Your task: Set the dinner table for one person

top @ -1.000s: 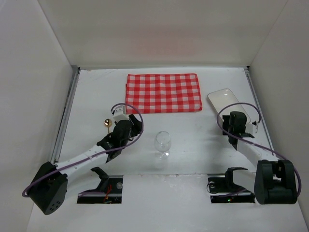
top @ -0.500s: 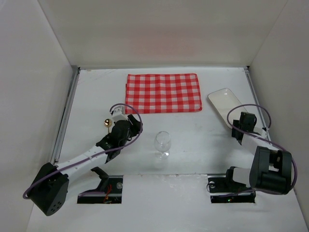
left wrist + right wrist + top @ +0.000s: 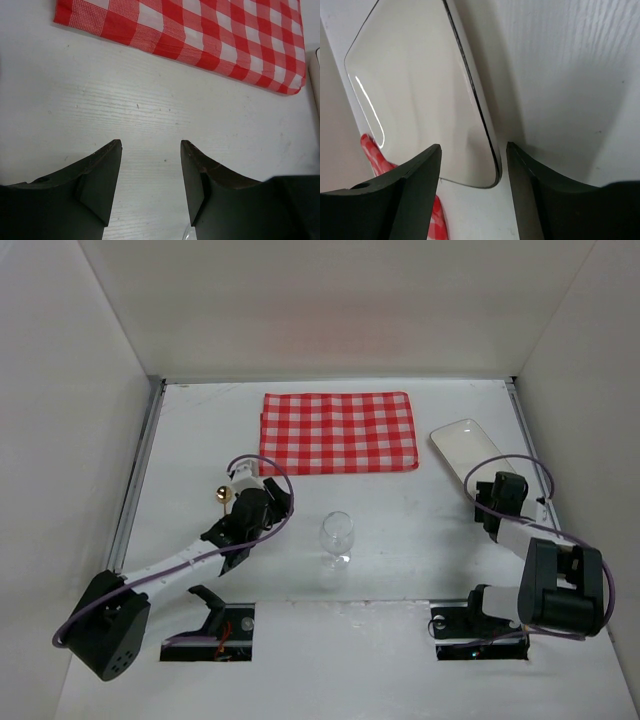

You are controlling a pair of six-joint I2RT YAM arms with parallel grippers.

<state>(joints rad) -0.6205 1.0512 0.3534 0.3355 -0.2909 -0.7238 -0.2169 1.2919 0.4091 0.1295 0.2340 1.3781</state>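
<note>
The dinner table [image 3: 420, 530] is a large white surface. A red-and-white checked cloth [image 3: 338, 432] lies at its back middle. A white rectangular plate [image 3: 460, 447] lies to the right of the cloth. A clear wine glass [image 3: 337, 538] stands upright at the front middle. My left gripper [image 3: 268, 496] is open and empty over bare table, left of the glass; its wrist view shows the cloth [image 3: 200, 35] ahead of the gripper [image 3: 151, 145]. My right gripper [image 3: 484, 486] is open at the plate's near end. In its wrist view the plate's corner [image 3: 420, 90] lies between the fingers of the gripper [image 3: 473, 147].
A small gold round thing [image 3: 222, 493] sits just left of the left gripper. White walls close in the table on the left, back and right. Metal strips [image 3: 135, 490] run along the side edges. The glass rim [image 3: 187, 232] peeks in beside the left gripper's right finger.
The right arm swung right, away from the table's middle, then turned its gripper back to the plate's near end. The left arm barely moved.
</note>
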